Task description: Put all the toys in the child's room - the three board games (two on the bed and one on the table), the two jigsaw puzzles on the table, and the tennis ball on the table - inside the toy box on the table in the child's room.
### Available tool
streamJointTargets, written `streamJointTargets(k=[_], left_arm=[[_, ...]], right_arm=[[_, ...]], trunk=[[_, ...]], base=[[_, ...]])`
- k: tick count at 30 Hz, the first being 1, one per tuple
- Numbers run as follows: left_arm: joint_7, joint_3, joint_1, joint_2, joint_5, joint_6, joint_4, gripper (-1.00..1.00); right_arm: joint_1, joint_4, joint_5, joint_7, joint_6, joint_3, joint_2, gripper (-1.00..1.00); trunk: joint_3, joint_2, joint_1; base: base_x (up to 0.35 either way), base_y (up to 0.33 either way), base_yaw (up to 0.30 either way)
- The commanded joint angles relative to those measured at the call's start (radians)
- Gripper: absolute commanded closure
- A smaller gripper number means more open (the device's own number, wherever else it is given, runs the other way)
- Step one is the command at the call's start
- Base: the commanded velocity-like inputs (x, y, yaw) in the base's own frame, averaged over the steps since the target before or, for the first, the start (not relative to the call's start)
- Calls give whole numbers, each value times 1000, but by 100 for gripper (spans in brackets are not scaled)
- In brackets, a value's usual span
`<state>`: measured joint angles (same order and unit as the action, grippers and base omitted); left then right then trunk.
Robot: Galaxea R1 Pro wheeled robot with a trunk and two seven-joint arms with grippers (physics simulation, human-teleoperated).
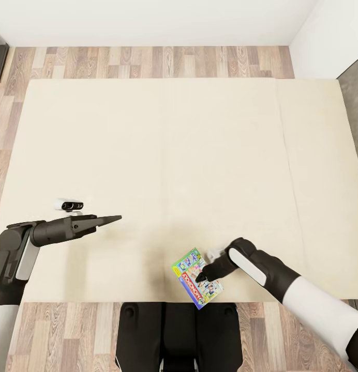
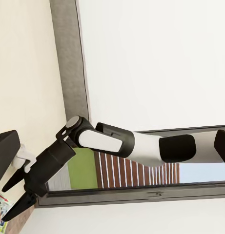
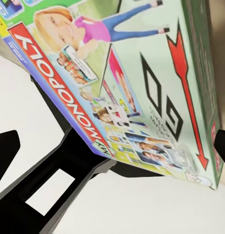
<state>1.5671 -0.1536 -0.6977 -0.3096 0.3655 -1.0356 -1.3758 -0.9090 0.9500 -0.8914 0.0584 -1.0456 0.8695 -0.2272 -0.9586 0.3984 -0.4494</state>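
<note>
The Monopoly box [image 1: 196, 277] lies on the bed [image 1: 148, 155], lower centre of the frame. The right gripper [image 1: 206, 275] has fingers apart over it; straddle one edge before squeezing. The left gripper [image 1: 104, 221] has fingers wide apart.

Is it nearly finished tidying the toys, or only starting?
Nothing shows as done yet. In hand: the right gripper is down at the Monopoly box near the bed's front edge; whether it grips it is unclear. The left gripper hovers, holding nothing. Carrying the game to the toy box is left.
</note>
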Motion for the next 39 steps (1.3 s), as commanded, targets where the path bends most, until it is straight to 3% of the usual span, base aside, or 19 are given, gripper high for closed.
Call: streamJointTargets(k=[1,13,28,39], left_arm=[[4,0,0,0,0,-11,0,-100],[4,-1,0,0,0,-11,0,-100],[4,0,0,0,0,-11,0,-100],[4,0,0,0,1,-11,0,-100]], right_arm=[[-1,1,6,7,-2,3,-3,-100],[19,63,2,9,-2,5,-53,-100],[43,74,4,9,-2,5,-53,-100],[60,72,9,8,-2,62,-49,-100]], trunk=[[-1,2,-1],[-1,2,-1],[-1,2,-1],[-1,2,-1]], base=[[0,0,0],[0,0,0],[0,0,0],[0,0,0]])
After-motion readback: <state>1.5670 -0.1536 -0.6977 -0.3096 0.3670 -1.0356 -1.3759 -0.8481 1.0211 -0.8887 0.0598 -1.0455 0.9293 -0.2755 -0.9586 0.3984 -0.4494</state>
